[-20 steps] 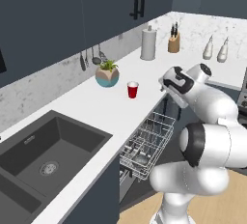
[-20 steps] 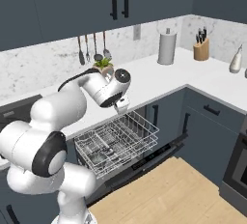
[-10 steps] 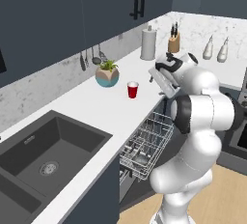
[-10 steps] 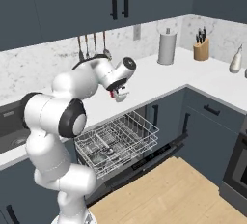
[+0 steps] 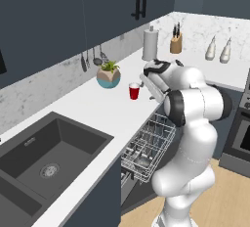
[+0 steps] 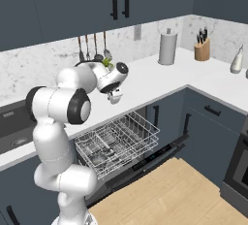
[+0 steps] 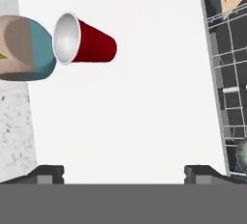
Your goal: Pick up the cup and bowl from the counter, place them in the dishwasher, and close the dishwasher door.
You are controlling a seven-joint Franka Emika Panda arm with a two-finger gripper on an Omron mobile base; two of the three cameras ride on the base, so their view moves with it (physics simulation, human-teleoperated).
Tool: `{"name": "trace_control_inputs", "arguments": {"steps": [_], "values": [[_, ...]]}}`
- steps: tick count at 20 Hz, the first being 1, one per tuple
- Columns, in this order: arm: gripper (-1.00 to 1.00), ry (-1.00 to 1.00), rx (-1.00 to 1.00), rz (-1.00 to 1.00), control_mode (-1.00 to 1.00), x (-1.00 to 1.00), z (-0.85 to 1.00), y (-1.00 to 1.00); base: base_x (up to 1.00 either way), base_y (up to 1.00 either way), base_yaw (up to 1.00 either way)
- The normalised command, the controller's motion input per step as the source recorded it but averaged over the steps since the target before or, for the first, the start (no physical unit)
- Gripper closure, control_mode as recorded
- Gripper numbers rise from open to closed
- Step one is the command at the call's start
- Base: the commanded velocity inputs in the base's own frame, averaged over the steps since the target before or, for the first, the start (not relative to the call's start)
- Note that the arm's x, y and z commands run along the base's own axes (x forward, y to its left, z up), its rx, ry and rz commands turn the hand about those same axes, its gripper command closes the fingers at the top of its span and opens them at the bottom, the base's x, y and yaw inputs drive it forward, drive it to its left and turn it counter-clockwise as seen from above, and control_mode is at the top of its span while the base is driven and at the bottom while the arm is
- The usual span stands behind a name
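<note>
White arm bent over counter (image 5: 97, 108), claw (image 7: 123, 174) seemingly wide.

A home kitchen is shown: a plain white counter (image 5: 93, 104) with an inset dark sink (image 5: 46, 155), utensils hung on the backsplash (image 6: 92, 49), a knife block (image 6: 202, 49) (beside a paper-towel roll (image 6: 167, 48)), and an opened dishwasher (image 6: 118, 141).

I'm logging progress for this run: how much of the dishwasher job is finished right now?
Done: the bowl already lies in the pulled-out dishwasher rack. In hand: the open, empty gripper hovers above the counter, aimed toward the cup, which stands upright beside the plant pot. Left: grasp and load the cup, then close the dishwasher door.
</note>
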Motion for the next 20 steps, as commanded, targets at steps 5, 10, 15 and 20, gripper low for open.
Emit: {"name": "trace_control_inputs", "arguments": {"steps": [5, 10, 15, 20], "values": [[-1.00, -0.04, 0.00, -0.01, -1.00, 0.54, -0.06, 0.00, 0.00, 0.00, 0.00], [-1.00, -0.05, 0.00, 0.00, -1.00, 0.40, -0.19, 0.00, 0.00, 0.00, 0.00], [-1.00, -0.01, 0.00, 0.00, -1.00, 0.29, -0.33, 0.00, 0.00, 0.00, 0.00], [-1.00, -0.04, 0.00, 0.00, -1.00, 0.33, -0.03, 0.00, 0.00, 0.00, 0.00]]}}
